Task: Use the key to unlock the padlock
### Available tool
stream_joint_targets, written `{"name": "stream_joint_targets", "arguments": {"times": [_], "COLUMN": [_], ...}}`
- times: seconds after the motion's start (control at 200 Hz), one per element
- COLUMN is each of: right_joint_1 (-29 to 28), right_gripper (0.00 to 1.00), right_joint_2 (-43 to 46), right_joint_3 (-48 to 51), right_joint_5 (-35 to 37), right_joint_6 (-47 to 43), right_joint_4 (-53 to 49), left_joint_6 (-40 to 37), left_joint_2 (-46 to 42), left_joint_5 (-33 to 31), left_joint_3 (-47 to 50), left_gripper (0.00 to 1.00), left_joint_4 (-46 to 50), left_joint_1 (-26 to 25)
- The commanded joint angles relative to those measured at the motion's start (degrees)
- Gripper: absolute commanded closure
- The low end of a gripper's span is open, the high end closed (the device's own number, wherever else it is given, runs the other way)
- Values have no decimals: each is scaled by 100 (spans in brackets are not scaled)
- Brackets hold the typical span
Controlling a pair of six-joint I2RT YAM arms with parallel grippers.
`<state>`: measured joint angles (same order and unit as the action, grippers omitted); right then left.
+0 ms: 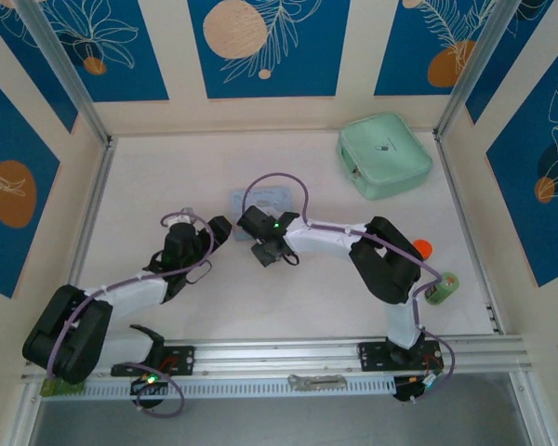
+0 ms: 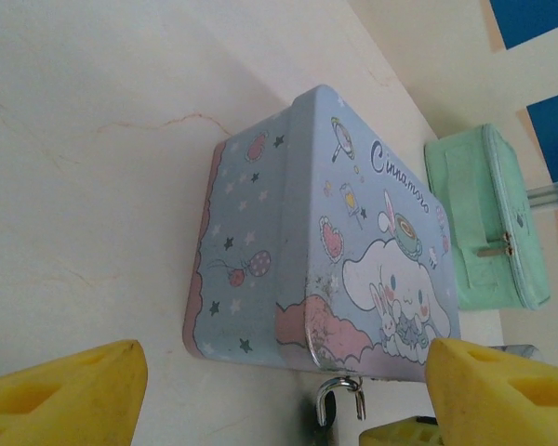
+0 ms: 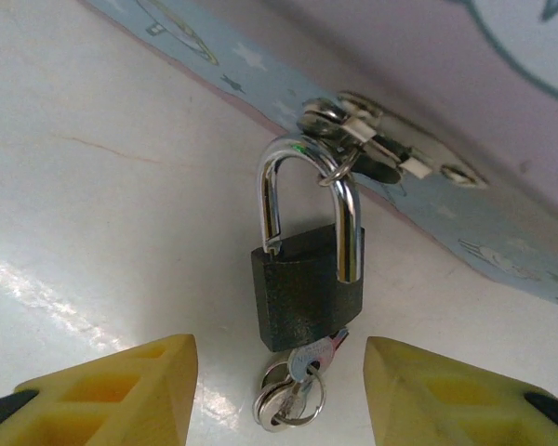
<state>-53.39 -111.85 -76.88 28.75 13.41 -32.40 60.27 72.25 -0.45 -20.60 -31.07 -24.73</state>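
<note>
My left claw [image 2: 284, 400] and right claw [image 3: 284, 395] both gape empty, the right straddling the small black padlock [image 3: 307, 293] hung on the light-blue cartoon-printed tin box's [image 3: 521, 251] hasp [image 3: 372, 130], thin silvery key [image 3: 310, 358] in its keyhole.

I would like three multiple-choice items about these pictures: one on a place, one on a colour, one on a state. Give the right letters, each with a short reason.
1. Where does the padlock hang?
A. from the latch of the light-blue tin box
B. from the green pouch's zip
C. from the table's rail

2. What colour is its body?
A. red
B. black
C. yellow

3. How does the right gripper stand?
A. shut on the padlock
B. shut on the pouch
C. open, a pad on each side of the padlock

1 A: its shackle hooks into the latch.
2 B: the body under the silver shackle is black.
3 C: both yellow pads stand clear of the padlock.
</note>
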Motion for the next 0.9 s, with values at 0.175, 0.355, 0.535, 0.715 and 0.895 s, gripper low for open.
{"name": "stream_joint_targets", "arguments": {"times": [0.175,0.355,0.535,0.715,0.895], "right_joint_1": [-101,-119,-106,-103,-97], "right_gripper": [55,63,66,61,63], "right_joint_2": [-205,-241,-198,-188,-188], "right_joint_3": [-73,84,282,445,628], "right_joint_5": [349,705,935,861,851], "right_joint_6": [-146,-397,-701,-728,-686], "right_joint_4": [318,688,923,989,1147], "left_joint_6": [290,336,325,332,353], "left_joint_2": [371,458,475,523,545], "left_joint_5": [290,344,361,385,379], "left_joint_3": [21,3,-58,-100,-102], "left_gripper": [22,23,23,23,23], "left_joint_4": [-604,-730,-731,-756,-768], "left_joint_1": [56,56,56,56,56]}}
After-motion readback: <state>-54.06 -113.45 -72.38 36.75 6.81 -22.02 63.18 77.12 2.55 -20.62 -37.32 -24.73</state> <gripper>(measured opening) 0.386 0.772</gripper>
